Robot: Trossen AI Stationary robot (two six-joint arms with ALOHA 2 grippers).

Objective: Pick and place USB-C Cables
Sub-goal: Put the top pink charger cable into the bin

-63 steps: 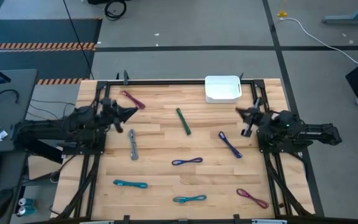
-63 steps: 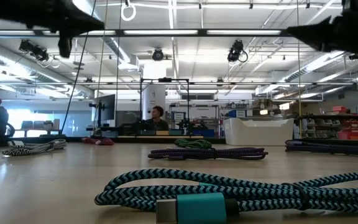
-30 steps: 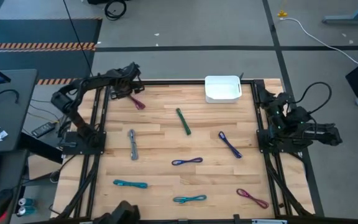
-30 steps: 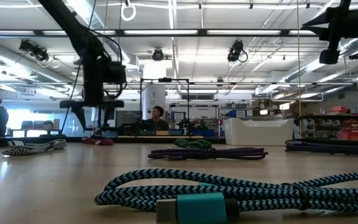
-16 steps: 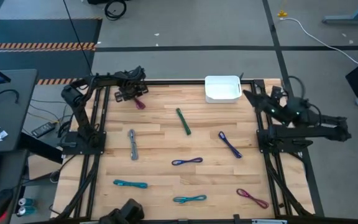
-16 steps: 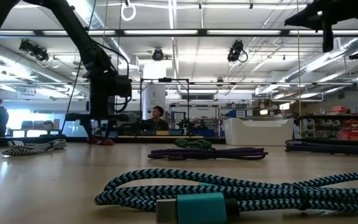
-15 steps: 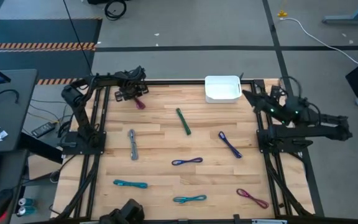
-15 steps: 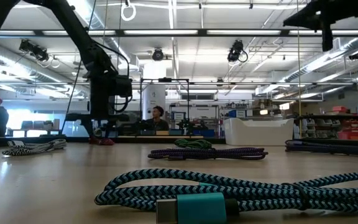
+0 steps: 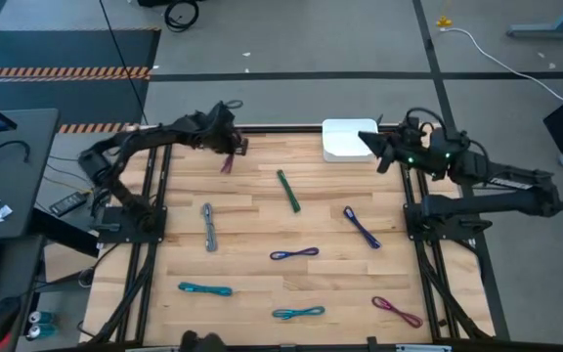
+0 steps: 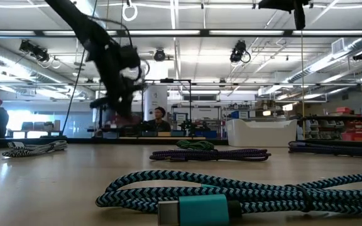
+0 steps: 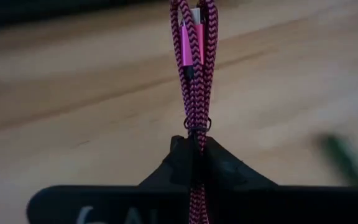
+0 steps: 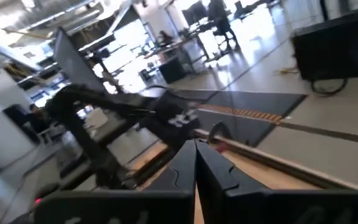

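Eight USB-C cables show in all. Seven lie on the table [image 9: 262, 215]: one green cable [image 9: 288, 191], one grey cable [image 9: 209, 227], two purple-blue, two teal and one maroon near the right front corner. The eighth, a maroon cable [image 11: 194, 68], hangs clamped in the left gripper [image 9: 231, 149] above the table's far left. One white bin [image 9: 345, 143] sits nearly all in view, only its right edge under the right gripper [image 9: 369, 143], whose fingers press together on nothing.

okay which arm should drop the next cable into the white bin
Left, probably: the left gripper is shut on the maroon cable, lifted off the table. The right gripper hovers by the white bin, shut and holding nothing.
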